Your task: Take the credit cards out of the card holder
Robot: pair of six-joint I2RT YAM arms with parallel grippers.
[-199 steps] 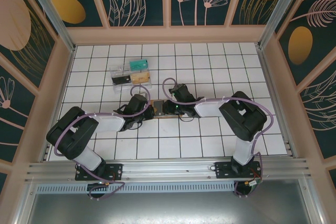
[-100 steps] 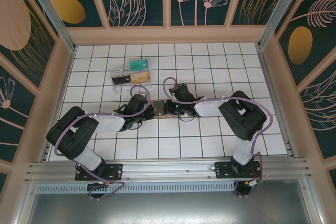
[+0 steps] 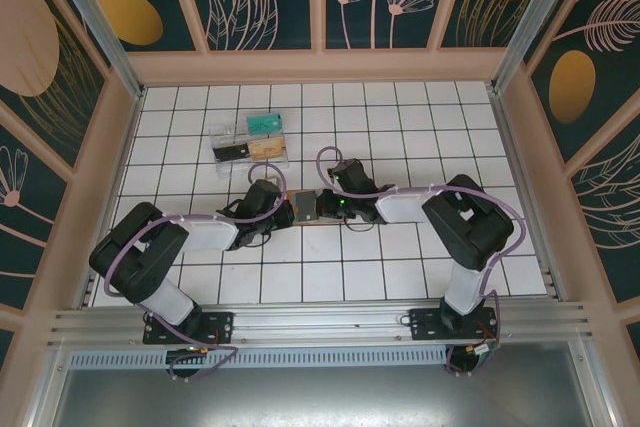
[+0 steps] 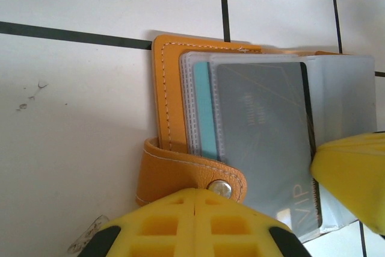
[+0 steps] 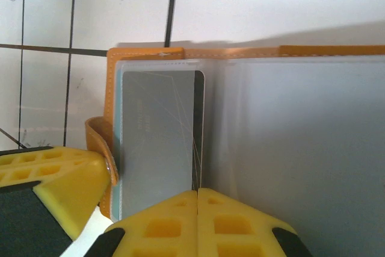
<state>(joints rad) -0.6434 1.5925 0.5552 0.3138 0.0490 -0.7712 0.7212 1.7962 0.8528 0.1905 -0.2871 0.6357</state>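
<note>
Nearest, left gripper [image 4: 197,192] pinched together at snap tab [image 4: 192,176] of holder [image 4: 165,106]; right gripper [image 5: 197,192] likewise closed, over clear sleeves [image 5: 301,148]. Spread open flat mid-table between both, long axis left-right, tab end pointing left. Farther back, tray [image 3: 250,140].

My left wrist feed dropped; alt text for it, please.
Open orange card holder on white tiles, its clear sleeves showing a grey card over a teal card. The left end effector is shut by the snap strap, bottom edge.
</note>
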